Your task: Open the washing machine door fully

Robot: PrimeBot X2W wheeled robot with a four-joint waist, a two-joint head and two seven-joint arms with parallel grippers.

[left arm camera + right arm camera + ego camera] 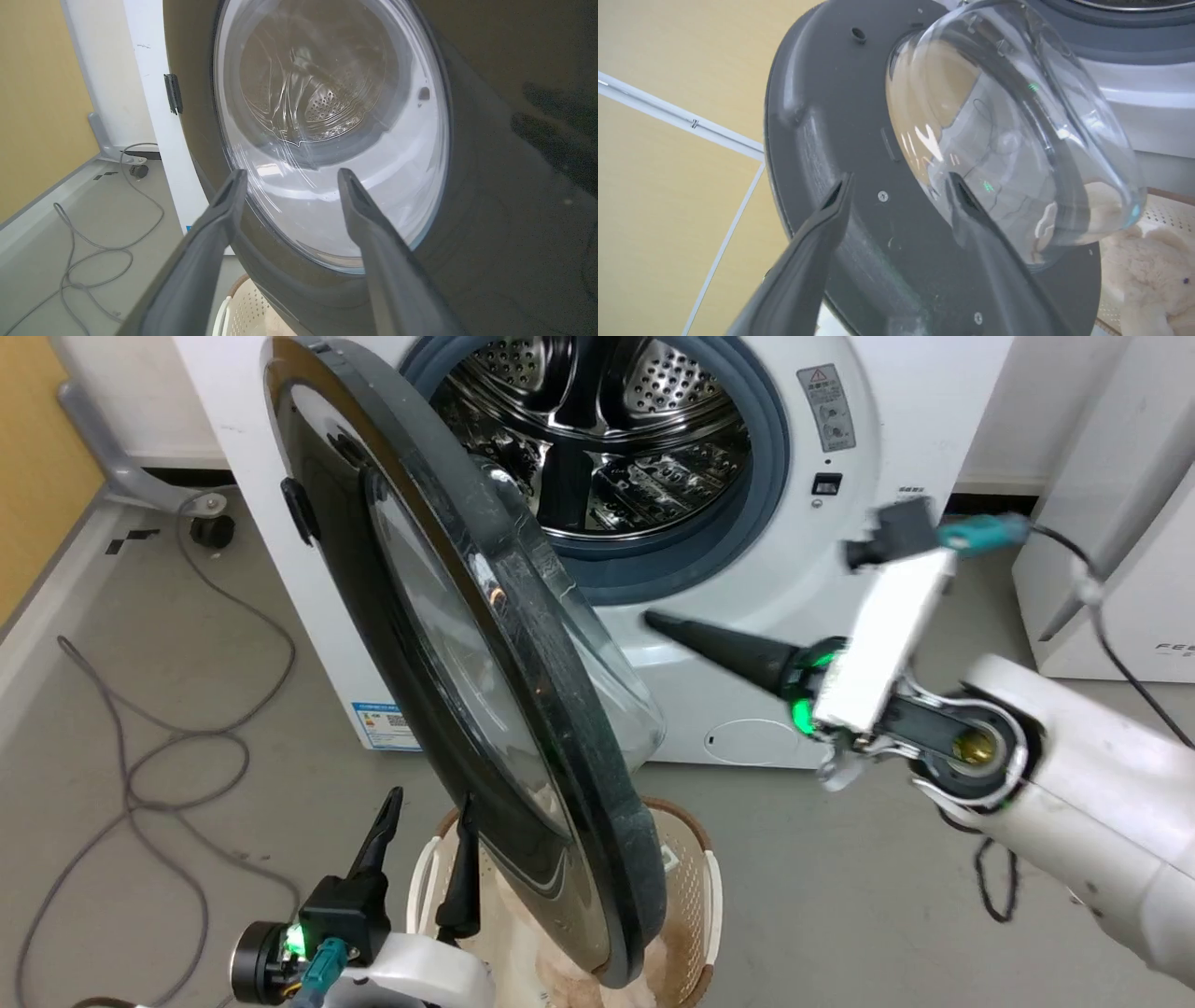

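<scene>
Lower left, the left end effector (431, 795) points up-frame, fingers spread, beside the round glossy black door (485, 644), which stands half-open at centre on the white boxy washing machine (822, 569). At right, the right end effector (896, 182) reaches leftward, spread, holding nothing.

**Left gripper** (431, 795): two long dark fingers (378, 845), matt grey-black, tapering to narrow tips, with a recessed slot near each tip.
**Base:** black mount (341, 910) with a green light (297, 938), a teal connector (327, 959) beneath it and a short black cylinder (254, 973) at the side.
**Left forearm shell** (411, 975): glossy white.

**Right gripper** (900, 177): the same dark tapered fingers.
**Wrist:** white rectangular housing (882, 644) with two green lamps (801, 714) at its finger end. A black box (896, 532) sits on the far end, carrying a teal plug (980, 534) and a thin black cable (1116, 658).
**Joint:** black ring with a brass-coloured centre (976, 747).
**Right forearm shell** (1102, 784): glossy white and rounded.
</scene>
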